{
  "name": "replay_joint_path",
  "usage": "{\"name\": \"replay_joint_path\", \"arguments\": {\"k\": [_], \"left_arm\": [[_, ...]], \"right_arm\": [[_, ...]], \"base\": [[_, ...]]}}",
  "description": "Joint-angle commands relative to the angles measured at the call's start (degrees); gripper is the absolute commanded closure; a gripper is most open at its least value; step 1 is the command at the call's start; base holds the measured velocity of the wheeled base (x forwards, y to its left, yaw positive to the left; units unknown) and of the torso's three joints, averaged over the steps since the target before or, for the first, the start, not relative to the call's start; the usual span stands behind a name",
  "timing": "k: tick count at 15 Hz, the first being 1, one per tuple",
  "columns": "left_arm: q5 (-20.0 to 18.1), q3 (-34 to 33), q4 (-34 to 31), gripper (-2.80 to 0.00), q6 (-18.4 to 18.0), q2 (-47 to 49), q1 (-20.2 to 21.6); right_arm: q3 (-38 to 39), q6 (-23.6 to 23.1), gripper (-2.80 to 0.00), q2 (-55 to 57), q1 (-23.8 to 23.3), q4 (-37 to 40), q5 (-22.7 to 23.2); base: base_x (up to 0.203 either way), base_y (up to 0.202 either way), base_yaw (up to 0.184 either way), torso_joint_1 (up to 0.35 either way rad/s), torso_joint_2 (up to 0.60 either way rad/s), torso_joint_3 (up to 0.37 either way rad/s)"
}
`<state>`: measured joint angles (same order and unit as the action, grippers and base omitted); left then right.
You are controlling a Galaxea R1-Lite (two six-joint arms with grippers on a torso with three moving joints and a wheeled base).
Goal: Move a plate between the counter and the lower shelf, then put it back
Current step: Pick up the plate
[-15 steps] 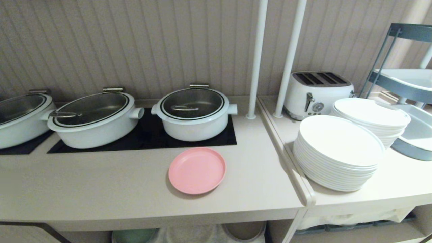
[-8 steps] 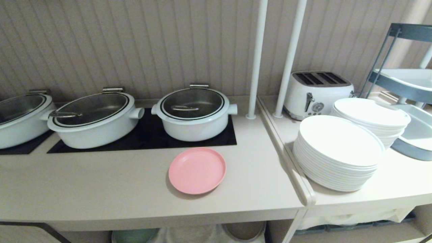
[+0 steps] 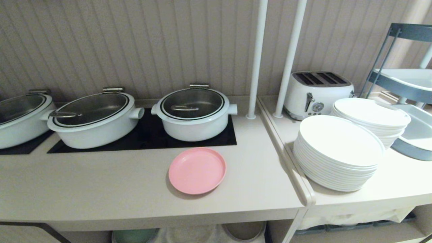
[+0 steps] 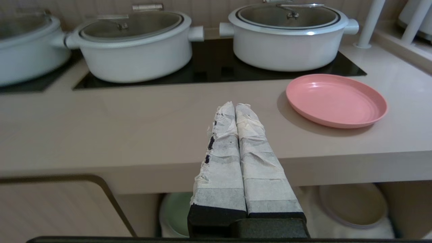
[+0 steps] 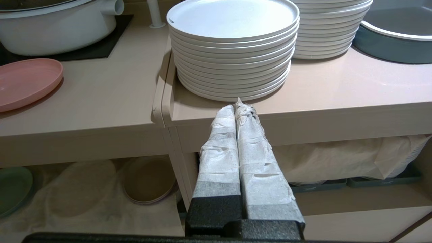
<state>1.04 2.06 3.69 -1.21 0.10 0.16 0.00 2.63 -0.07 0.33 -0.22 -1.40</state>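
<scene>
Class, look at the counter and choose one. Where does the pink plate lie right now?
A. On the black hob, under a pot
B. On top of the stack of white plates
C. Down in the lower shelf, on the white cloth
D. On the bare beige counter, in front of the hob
D: the pink plate lies flat on the counter, just in front of the hob.

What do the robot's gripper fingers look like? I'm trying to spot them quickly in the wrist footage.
Both look alike. The left gripper has two long fingers wrapped in crinkled white tape, tapering toward the tips, rising from a black base; small dark marks show through torn tape along one edge. The right gripper has the same white wrapping over black bases, frayed at the tips. No cables show.
</scene>
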Motion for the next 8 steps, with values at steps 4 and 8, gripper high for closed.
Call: {"name": "replay_joint_path", "arguments": {"k": [4, 8], "left_arm": [[0.0, 0.0, -0.7, 0.0, 2.0, -0.1, 0.0], [-2.4, 0.4, -2.7, 0.0, 5.3, -0.1, 0.0]], "right_arm": [[0.0, 0.0, 0.0, 0.1, 0.0, 0.0, 0.0], [0.0, 0.0, 0.0, 0.1, 0.0, 0.0, 0.0]], "base": [[0.0, 0.0, 0.0, 0.0, 0.0, 0.0], [0.0, 0.0, 0.0, 0.0, 0.0, 0.0]]}}
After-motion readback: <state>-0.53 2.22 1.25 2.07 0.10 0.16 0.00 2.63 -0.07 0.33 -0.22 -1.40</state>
